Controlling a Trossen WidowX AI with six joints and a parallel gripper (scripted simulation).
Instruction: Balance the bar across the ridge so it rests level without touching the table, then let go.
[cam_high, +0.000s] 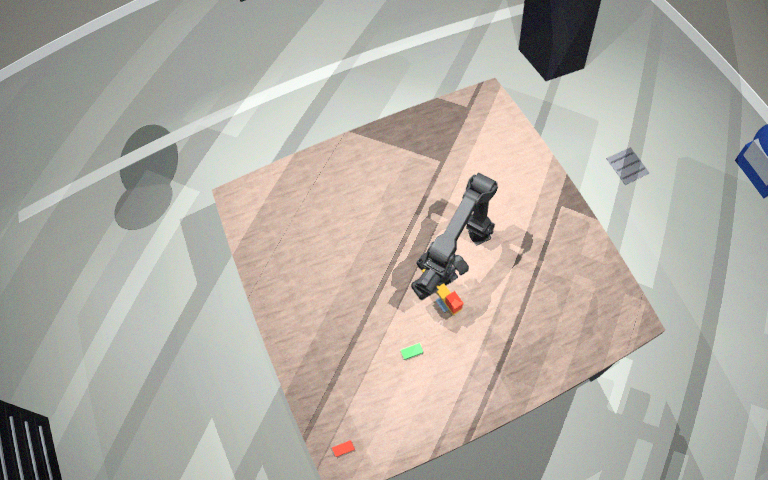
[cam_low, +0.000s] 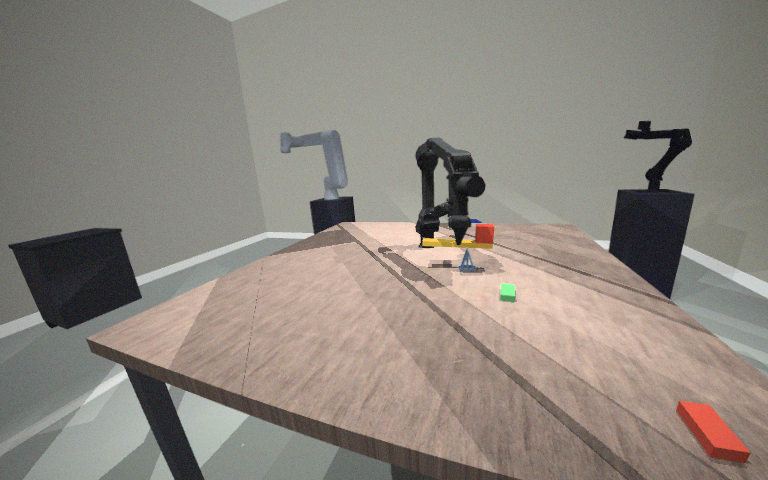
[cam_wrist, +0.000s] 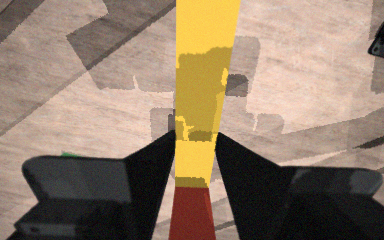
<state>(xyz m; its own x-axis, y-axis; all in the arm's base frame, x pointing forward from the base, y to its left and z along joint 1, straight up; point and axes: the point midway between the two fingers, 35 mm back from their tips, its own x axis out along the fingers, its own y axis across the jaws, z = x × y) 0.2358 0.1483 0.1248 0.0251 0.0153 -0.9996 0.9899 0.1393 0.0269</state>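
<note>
1. The lifting is done: the yellow bar (cam_high: 442, 292) (cam_low: 441, 242) (cam_wrist: 200, 95) is off the bench (cam_high: 317, 226) (cam_low: 339, 339) (cam_wrist: 45, 105), in the hand (cam_high: 434, 284) (cam_low: 458, 242) (cam_wrist: 195, 135), whose fingers pinch its sides.
2. From where I stand, facing the arm, the bar looks close to level, its plain end towards nine o'clock and the end with the red block (cam_high: 454, 302) (cam_low: 484, 233) (cam_wrist: 192, 215) towards three.
3. The blue ridge (cam_high: 441, 306) (cam_low: 467, 261) stands upright below, with a gap under the bar, so the balancing hasn't begun. The crest looks a touch to the three o'clock side of the fingertips.
4. Still to come, I'd say: line up, lower onto the crest, check it stays level, open and back off. I'd call it rather more than half done. The block's weight probably puts the balance point towards three o'clock; a poor choice of spot would tip an end onto the wood.
5. Taking the ridge as my clock's centre, the green block (cam_high: 411, 351) (cam_low: 508, 292) (cam_wrist: 69, 154) sits near five o'clock, and the flat red piece (cam_high: 343, 448) (cam_low: 707, 430) much farther off, between four and five. Neither seems to obstruct the lowering.
</note>
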